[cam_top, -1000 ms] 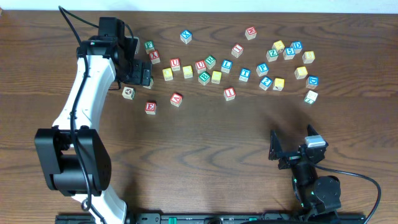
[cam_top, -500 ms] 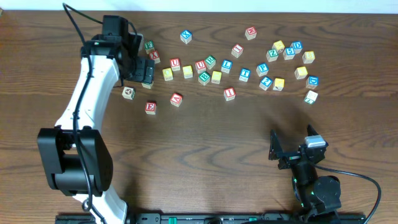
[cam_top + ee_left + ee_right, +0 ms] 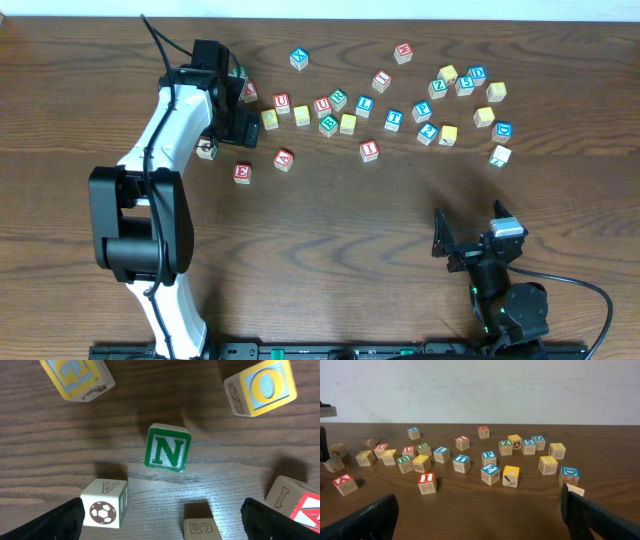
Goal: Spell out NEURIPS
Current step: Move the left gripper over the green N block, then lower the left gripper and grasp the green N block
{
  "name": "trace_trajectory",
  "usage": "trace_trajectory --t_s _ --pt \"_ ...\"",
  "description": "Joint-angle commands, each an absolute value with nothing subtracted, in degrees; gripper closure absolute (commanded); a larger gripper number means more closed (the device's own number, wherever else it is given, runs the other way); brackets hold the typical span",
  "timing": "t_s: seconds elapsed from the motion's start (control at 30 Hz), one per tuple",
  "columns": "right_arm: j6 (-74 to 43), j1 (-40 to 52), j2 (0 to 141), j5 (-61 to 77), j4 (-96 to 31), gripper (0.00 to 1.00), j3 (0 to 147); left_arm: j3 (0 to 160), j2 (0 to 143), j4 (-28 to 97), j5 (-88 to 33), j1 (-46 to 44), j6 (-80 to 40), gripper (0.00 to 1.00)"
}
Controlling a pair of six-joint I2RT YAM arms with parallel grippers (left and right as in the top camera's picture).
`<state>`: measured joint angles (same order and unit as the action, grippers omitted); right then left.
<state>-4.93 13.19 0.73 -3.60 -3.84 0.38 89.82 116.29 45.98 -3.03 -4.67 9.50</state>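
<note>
- We find the N cube point(image 3: 168, 447) flat on the tabletop point(image 3: 150, 395), green-framed letter up. It sits centred side to side between the left fingers point(image 3: 57, 520) and a little ahead of their tips, touching neither.
- A cube has no long axis to speak of. What counts is that its sides sit slightly turned against the line joining the two fingers, so we judge a small twist of the wrist would square the grip.
- The left fingers stand spread wide and hold nothing.
- The approach is crowded. A ball-picture cube point(image 3: 105, 510) lies just beside one finger, and a cube marked 5 point(image 3: 200, 527) sits between the tips, nearer to them than the N. We judge the reach has to clear both.
- A yellow O cube point(image 3: 262, 387) and another yellow cube point(image 3: 77, 377) lie beyond the N, apart from it.
- The left arm point(image 3: 165, 140) stretches from the near edge to the left end of the scatter. Its wrist bends down over the cubes and hides the N from above. It is by far the nearer arm.
- The right arm point(image 3: 490, 265) sits folded low at the near right corner, well apart from every cube. The right fingers point(image 3: 365, 517) are spread wide and empty.
- The red I cube point(image 3: 369, 150) and blue P cube point(image 3: 489, 455) lie loose in the scatter, and no row is laid out. We judge the spelling is at its first letter.
</note>
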Motion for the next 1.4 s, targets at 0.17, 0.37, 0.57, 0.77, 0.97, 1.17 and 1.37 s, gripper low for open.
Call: trace_trajectory --t_s 0.17,0.37,0.57,0.77,0.97,1.17,1.37 --pt "-4.19 12.73 0.56 -3.49 -4.05 0.01 0.32 90.98 116.07 41.85 -2.52 -4.49 10.72 0.02" --pt "-4.19 12.73 0.56 -3.49 -4.05 0.01 0.32 90.98 118.52 41.89 -2.55 -4.49 10.7 0.02" --pt "-4.19 12.73 0.56 -3.49 -4.05 0.01 0.32 90.98 119.83 41.67 -2.52 -4.58 10.7 0.02" --pt "-4.19 12.73 0.56 -3.49 -4.05 0.01 0.32 90.98 119.87 39.22 -2.52 -4.58 10.74 0.02" --pt "-4.19 12.73 0.56 -3.49 -4.05 0.01 0.32 90.98 119.87 38.24 -6.5 -4.58 14.39 0.02" --pt "-4.19 12.73 0.56 -3.49 -4.05 0.01 0.32 90.98 120.05 37.52 -6.59 -4.58 14.33 0.02" --pt "-4.19 12.73 0.56 -3.49 -4.05 0.01 0.32 90.98 122.5 37.08 -6.59 -4.58 14.33 0.02"
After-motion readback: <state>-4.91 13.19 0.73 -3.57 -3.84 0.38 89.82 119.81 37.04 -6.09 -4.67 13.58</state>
